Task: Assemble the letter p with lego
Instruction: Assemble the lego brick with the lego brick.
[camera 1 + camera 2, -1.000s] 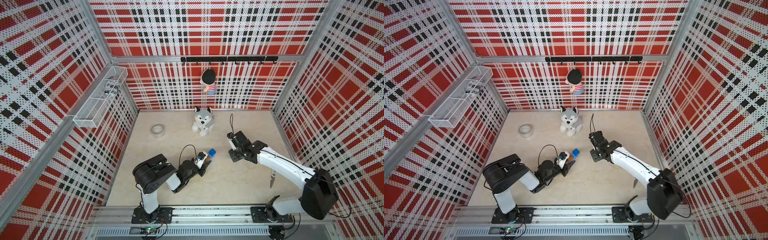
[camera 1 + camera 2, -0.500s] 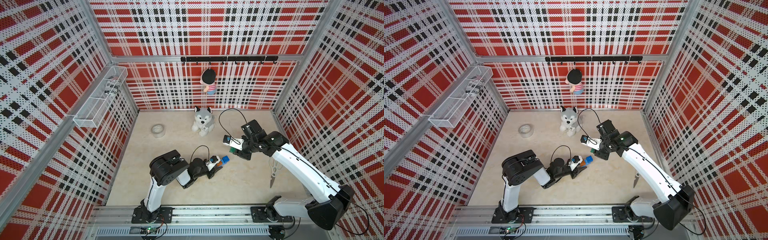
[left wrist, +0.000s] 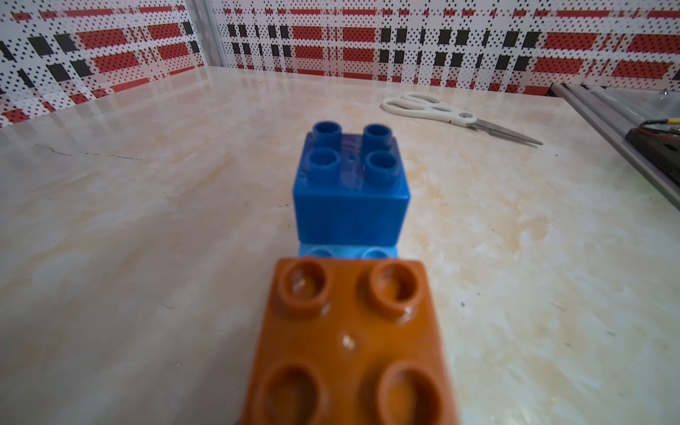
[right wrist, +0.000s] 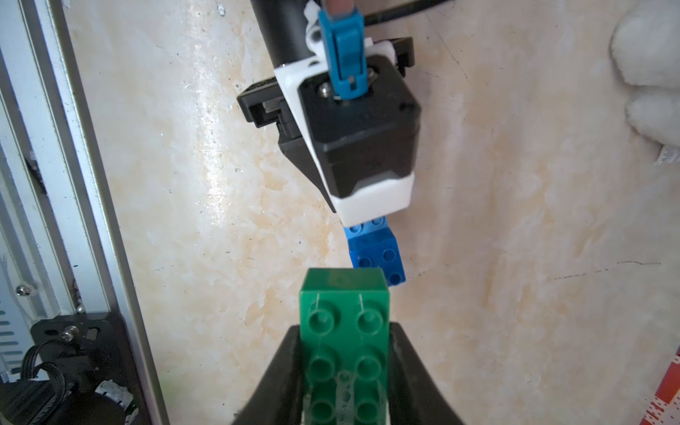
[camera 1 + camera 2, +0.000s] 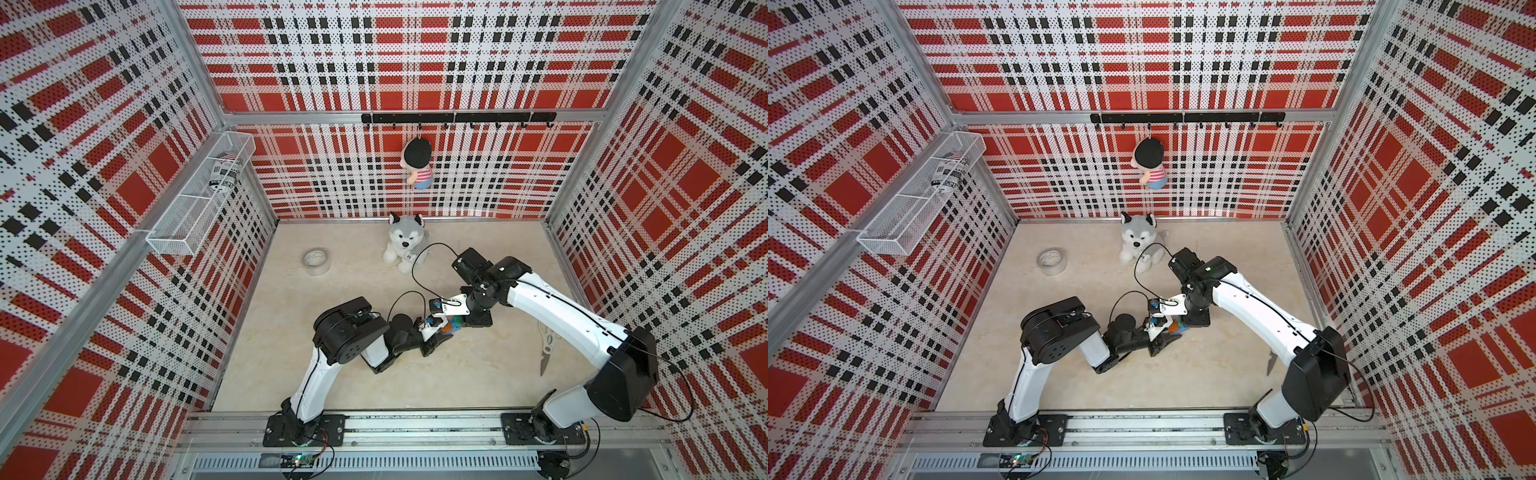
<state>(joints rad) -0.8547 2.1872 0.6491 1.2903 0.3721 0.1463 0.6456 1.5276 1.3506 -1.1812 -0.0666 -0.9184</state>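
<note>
My left gripper (image 5: pixel 436 334) is shut on a joined lego stack held low over the table. The stack is an orange brick (image 3: pixel 349 342) nearest the wrist, a light blue brick (image 3: pixel 347 252) beneath it and a dark blue square (image 3: pixel 351 191) at the far end. The left fingers themselves are hidden behind the orange brick. My right gripper (image 4: pixel 344 331) is shut on a long dark green brick (image 4: pixel 344 305), its black fingers (image 4: pixel 283 353) pressing both long sides. The green brick hangs well above the dark blue square (image 4: pixel 377 257). In both top views the two grippers meet at mid-table (image 5: pixel 1177 326).
White-handled scissors (image 5: pixel 547 347) lie to the right near the right arm. A clear tape roll (image 5: pixel 316 262) and a husky plush (image 5: pixel 405 243) sit toward the back. A wire basket (image 5: pixel 199 199) hangs on the left wall, a doll (image 5: pixel 417 164) on the back wall.
The left arm carried the stack to the right. The right gripper rose from the table with the green brick and swung in over the stack.
</note>
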